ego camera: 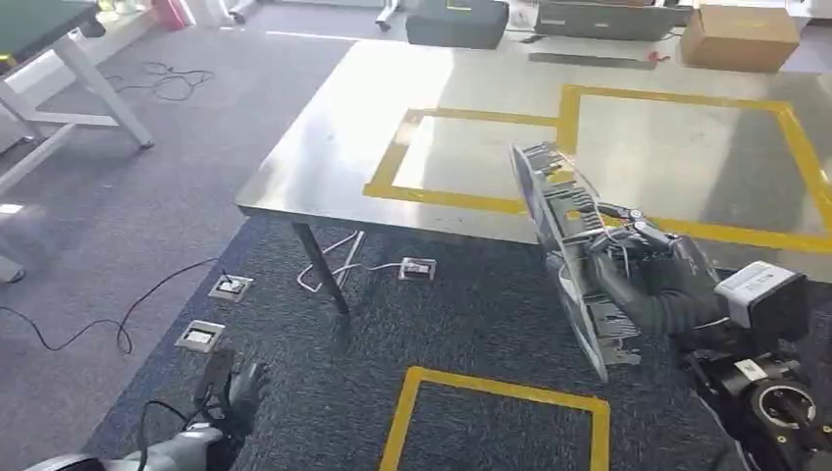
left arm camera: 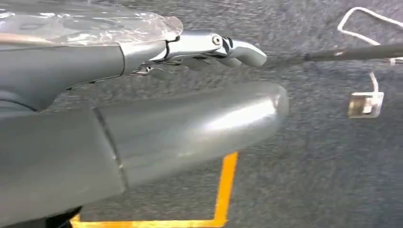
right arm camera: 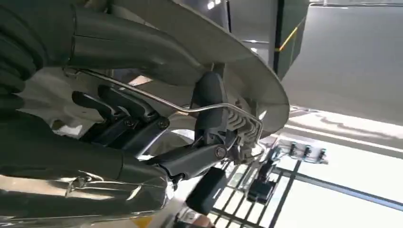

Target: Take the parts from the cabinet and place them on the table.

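right hand (ego camera: pixel 655 285) gripping grey ribbed panel part (ego camera: pixel 564 235), thin, standing on edge, at near edge of brushed steel table (ego camera: pixel 324 147) | left hand (ego camera: pixel 235 392) hanging over carpet, fingers seemingly loosely apart, holding nothing

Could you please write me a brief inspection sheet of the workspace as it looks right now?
Surface: steel table with yellow tape outlines, bare inside them.
Job's things: grey part held on edge near the table's front edge.
Clutter: cardboard box and dark cases at the table's far side.
Hands: right hand grips the part; left hand hangs low, holding nothing.
Cables: white cable under the table; black cable on the carpet.
Surroundings: floor sockets, taped floor square.
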Tool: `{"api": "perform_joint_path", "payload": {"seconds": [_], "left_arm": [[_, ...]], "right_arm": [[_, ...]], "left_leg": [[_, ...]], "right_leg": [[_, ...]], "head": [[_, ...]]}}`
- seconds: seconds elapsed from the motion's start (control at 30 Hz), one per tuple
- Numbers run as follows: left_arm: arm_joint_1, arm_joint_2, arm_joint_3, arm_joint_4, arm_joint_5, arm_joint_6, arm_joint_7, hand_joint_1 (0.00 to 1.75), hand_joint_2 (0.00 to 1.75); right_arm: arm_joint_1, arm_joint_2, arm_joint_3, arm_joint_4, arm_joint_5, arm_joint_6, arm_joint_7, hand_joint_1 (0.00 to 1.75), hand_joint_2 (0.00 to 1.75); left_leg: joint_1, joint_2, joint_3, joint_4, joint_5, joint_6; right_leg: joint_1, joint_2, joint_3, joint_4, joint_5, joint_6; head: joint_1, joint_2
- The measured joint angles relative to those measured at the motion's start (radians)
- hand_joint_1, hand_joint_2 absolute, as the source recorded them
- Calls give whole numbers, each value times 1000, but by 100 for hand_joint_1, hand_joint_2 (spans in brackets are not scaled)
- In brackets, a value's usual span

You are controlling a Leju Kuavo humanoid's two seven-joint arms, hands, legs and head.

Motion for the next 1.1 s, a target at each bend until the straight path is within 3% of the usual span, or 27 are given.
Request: {"api": "perform_joint_path", "payload": {"seconds": [0.1, 0.13, 0.17, 0.2, 0.23, 0.27, 0.3, 0.33, 0.37, 0.43, 0.47, 0.5, 0.53, 0.6, 0.63, 0.67, 0.7, 0.73, 0.77, 0.8, 0.83, 0.9, 0.97, 1.03, 1.07, 1.1], "left_arm": [[3, 0, 0, 0, 1, -2, -1, 0, 0], [6, 0, 0, 0, 1, -3, -1, 0, 0], [8, 0, 0, 0, 1, -3, -1, 0, 0], [10, -1, 0, 0, 1, -3, 0, 0, 0], [10, -2, 0, 0, 1, -6, 0, 0, 0], [12, -2, 0, 0, 0, -6, 0, 0, 0], [9, -1, 0, 1, 0, -6, -1, 0, 0], [9, 0, 0, 1, 1, -6, -2, 0, 0], [7, 0, 0, 1, 2, -6, -1, 0, 0], [2, -1, 0, 0, 1, -6, -1, 0, 0], [2, -2, 0, 0, 1, -6, -1, 0, 0], [-1, -2, 0, 0, 1, -6, -2, 0, 0], [-2, -3, 0, 0, 0, -7, -2, 0, 0], [1, -3, 0, 0, 0, -7, -1, 0, 0], [3, -3, 0, 0, 0, -7, -1, 0, 0], [4, -3, 0, 0, 0, -7, -1, 0, 0], [5, -3, 0, 0, 0, -7, -1, 0, 0], [4, -3, 0, 0, -1, -7, -1, 0, 0], [3, -2, 0, 0, -4, -7, -1, 0, 0], [3, 2, 0, 0, -4, -7, 0, 0, 0], [6, 4, 0, 0, -5, -7, 0, 0, 0], [0, 8, 0, 0, -7, -7, 2, 0, 0], [-3, 8, 0, 0, -8, -7, 1, 0, 0], [-3, 6, 0, 0, -8, -7, 2, 0, 0], [-4, 5, 0, 0, -8, -7, 2, 0, 0], [-3, 5, 0, 0, -8, -7, 2, 0, 0]], "right_arm": [[-7, -1, -4, 1, 52, -40, -6, 175, 175], [-8, -2, -6, 2, 71, -53, -3, 175, 175], [-11, -2, -9, 2, 82, -61, 1, 175, 175], [-17, -4, -13, 2, 90, -64, 5, 175, 175], [-23, -5, -17, 2, 93, -66, 7, 175, 175], [-28, -6, -21, 2, 95, -68, 8, 175, 175], [-30, -11, -23, 3, 96, -69, 8, 175, 175], [-30, -12, -26, 4, 97, -70, 10, 175, 175], [-31, -12, -26, 3, 100, -71, 10, 175, 175], [-43, -14, -30, 1, 106, -73, 12, 175, 175], [-44, -13, -32, 1, 112, -79, 15, 175, 175], [-48, -13, -33, 1, 123, -84, 16, 175, 175], [-55, -13, -33, 2, 137, -93, 20, 175, 175], [-79, -14, -33, 10, 167, -113, 34, 175, 175], [-91, -14, -34, 15, 176, -119, 39, 175, 175], [-100, -14, -34, 21, 180, -125, 44, 175, 175], [-104, -13, -34, 26, 183, -130, 47, 175, 175], [-112, -13, -35, 32, 184, -134, 48, 175, 175], [-124, -13, -37, 42, 185, -141, 51, 175, 175], [-131, -14, -42, 48, 186, -148, 53, 175, 175], [-137, -14, -47, 55, 188, -154, 53, 175, 175], [-147, -14, -58, 66, 193, -165, 54, 175, 175], [-155, -14, -70, 73, 195, -170, 55, 175, 175], [-158, -16, -77, 81, 199, -175, 56, 175, 175], [-160, -19, -79, 84, 201, -179, 56, 175, 175], [-158, -19, -82, 85, 206, -183, 56, 175, 175]], "left_leg": [[0, 0, 24, 0, -26, 0], [1, -1, 36, 0, -36, -1], [3, -2, 50, 1, -47, -4], [5, -3, 69, 1, -60, -8], [8, -4, 88, 1, -74, -13], [9, -4, 97, 0, -87, -20], [9, -3, 110, 8, -98, -26], [9, -8, 111, 6, -105, -36], [10, -7, 113, 0, -114, -45], [16, -5, 121, 14, -111, -55], [19, -3, 104, 48, -106, -57], [19, 0, 59, 125, -92, -62], [19, 0, -2, 208, -99, -66], [18, 0, -114, 323, -156, -65], [18, 0, -152, 339, -188, -62], [16, 0, -170, 322, -196, -58], [13, 0, -173, 291, -188, -54], [7, 0, -164, 222, -152, -46], [-4, 0, -142, 116, -72, -34], [-14, 1, -126, 31, 37, -13], [-19, -14, -122, 18, 88, -11], [-21, -14, -99, 4, 76, -14], [-17, -11, -64, -26, 66, -7], [-10, -11, -22, -43, 49, -4], [-9, -11, -10, -43, 39, -3], [-9, -11, 3, -43, 25, -4]], "right_leg": [[-10, 0, -137, 208, -83, 15], [-14, -1, -168, 230, -99, 19], [-18, -1, -177, 213, -94, 21], [-24, -2, -169, 153, -57, 25], [-27, -2, -150, 73, 1, 27], [-32, -4, -133, -12, 90, 30], [-31, -6, -142, -65, 142, 30], [-22, -5, -127, -64, 112, 13], [-18, 1, -116, -62, 120, 1], [-15, 4, -103, -67, 110, -17], [-17, 5, -90, -73, 104, -25], [-16, 5, -80, -76, 97, -32], [-15, 5, -72, -77, 89, -36], [-13, 8, -52, -77, 69, -40], [-11, 10, -38, -77, 56, -41], [-11, 11, -22, -78, 44, -41], [-11, 11, -8, -78, 33, -40], [-11, 11, 11, -79, 19, -40], [-10, 11, 33, -80, 2, -39], [-12, 11, 29, -85, -10, -38], [-8, 17, 56, -85, -20, -31], [-12, 20, 72, -108, -25, -22], [-7, 17, 74, -69, 8, -5], [-11, 5, 7, 50, 24, 2], [-13, 4, -42, 120, 8, 4], [-15, 4, -86, 169, -32, 9]], "head": [[5, 0], [5, 0], [5, 0], [6, 0], [5, 0], [8, 0], [18, 0], [21, 0], [11, 0], [13, 0], [10, 0], [6, 0], [3, 0], [-1, 0], [-1, 0], [-2, 0], [-3, 0], [-3, 0], [-6, 0], [-8, 0], [-2, 0], [-6, 0], [-10, 0], [-5, 0], [0, 0], [0, 0]]}}
